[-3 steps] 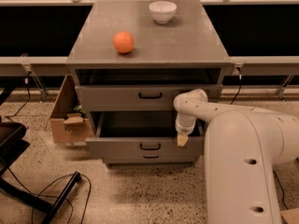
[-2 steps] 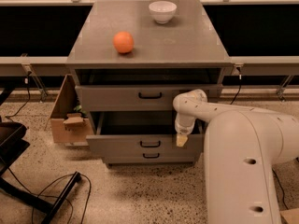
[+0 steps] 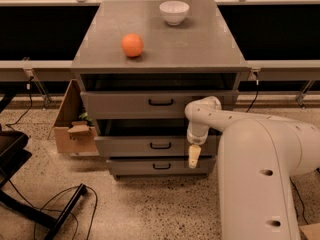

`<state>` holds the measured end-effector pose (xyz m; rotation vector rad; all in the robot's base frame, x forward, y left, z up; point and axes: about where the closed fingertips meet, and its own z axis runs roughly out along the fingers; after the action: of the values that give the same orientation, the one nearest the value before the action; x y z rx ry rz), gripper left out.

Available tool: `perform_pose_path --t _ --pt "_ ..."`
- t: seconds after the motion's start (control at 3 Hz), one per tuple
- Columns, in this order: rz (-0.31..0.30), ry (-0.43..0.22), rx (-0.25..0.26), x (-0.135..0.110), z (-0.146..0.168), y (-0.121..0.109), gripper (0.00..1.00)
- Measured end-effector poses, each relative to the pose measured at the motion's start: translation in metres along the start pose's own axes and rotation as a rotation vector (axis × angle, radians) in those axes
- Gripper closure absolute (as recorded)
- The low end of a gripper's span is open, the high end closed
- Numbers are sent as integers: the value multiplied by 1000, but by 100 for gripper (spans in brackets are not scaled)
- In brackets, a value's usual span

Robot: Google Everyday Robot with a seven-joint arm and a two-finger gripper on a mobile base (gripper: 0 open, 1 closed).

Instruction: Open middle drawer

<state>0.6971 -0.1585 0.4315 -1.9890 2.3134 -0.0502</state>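
Observation:
The middle drawer (image 3: 159, 146) is the central of three grey drawers in the cabinet, with a small black bar handle (image 3: 160, 145). It stands pulled out a little, with a dark gap above its front. My gripper (image 3: 193, 157) hangs pointing down in front of the right part of that drawer front, to the right of the handle and apart from it. The white arm (image 3: 260, 149) reaches in from the right. The upper drawer (image 3: 160, 104) is also slightly out, and the lowest drawer (image 3: 161, 166) sits below.
An orange (image 3: 132, 45) and a white bowl (image 3: 174, 11) stand on the cabinet top (image 3: 200, 44). A cardboard box (image 3: 72, 124) sits on the floor at the cabinet's left. A black stand and cables (image 3: 55, 209) lie at the lower left.
The middle drawer's front now sits higher in view, nearer the cabinet, and the lowest drawer's front shows beneath it. My gripper has stayed at about the same spot.

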Motion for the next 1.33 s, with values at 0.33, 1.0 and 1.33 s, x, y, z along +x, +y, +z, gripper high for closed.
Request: perform_pose_path --t 0.33,1.0,1.33 --pt "16 22 -34 7 9 17 18" --pt "52 45 -78 18 -2 36 73" --pt "52 45 -78 18 -6 34 96"
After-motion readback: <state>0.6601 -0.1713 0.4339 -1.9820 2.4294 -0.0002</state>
